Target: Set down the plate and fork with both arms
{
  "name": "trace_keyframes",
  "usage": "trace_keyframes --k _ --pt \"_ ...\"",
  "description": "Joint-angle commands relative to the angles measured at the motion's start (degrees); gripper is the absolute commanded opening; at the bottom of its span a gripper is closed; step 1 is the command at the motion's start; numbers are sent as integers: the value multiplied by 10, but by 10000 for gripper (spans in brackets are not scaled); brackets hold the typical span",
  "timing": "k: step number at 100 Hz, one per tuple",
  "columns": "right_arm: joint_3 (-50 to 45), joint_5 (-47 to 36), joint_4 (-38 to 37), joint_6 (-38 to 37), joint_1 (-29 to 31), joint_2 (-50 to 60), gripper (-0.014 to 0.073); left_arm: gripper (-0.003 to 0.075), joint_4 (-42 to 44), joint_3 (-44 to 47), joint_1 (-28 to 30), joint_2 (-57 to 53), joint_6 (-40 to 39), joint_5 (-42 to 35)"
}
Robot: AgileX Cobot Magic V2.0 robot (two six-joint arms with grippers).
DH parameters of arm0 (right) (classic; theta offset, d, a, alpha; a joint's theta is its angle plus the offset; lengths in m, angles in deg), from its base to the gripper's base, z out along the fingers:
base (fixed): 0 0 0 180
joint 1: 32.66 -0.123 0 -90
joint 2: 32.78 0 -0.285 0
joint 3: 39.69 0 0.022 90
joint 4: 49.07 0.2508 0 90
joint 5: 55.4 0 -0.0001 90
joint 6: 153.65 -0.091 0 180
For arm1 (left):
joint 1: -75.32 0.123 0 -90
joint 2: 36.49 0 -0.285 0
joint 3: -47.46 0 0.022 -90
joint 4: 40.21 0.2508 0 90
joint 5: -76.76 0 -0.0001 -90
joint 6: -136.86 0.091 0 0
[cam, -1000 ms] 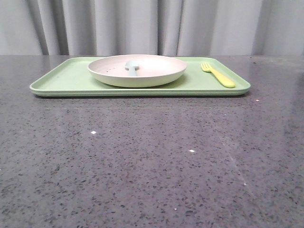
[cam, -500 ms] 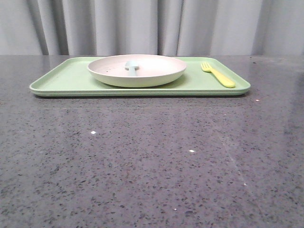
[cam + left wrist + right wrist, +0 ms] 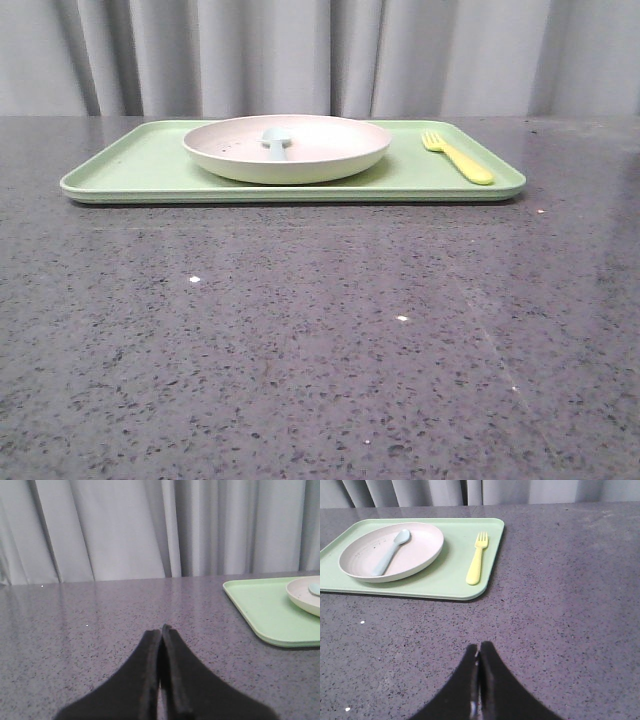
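Both of our grippers, left and right, are pressed together and hold nothing. Well ahead of them, the plate and fork lie on the tray; we judge placing seems done.

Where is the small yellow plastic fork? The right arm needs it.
The small yellow plastic fork lies on the green tray's right end, beside the round plate.
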Motion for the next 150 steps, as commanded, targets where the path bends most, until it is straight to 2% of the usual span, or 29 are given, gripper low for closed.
trace_keyframes --k 1,14,150 --pt "14 -44 -11 6 3 -4 -66 -20 -10 13 6 -19 -2 -59" --pt "14 -45 -11 6 3 -4 -66 -20 -10 13 10 -24 -2 -31" --pt "14 -44 -25 6 4 -2 -66 -20 -8 13 10 -24 -2 -34"
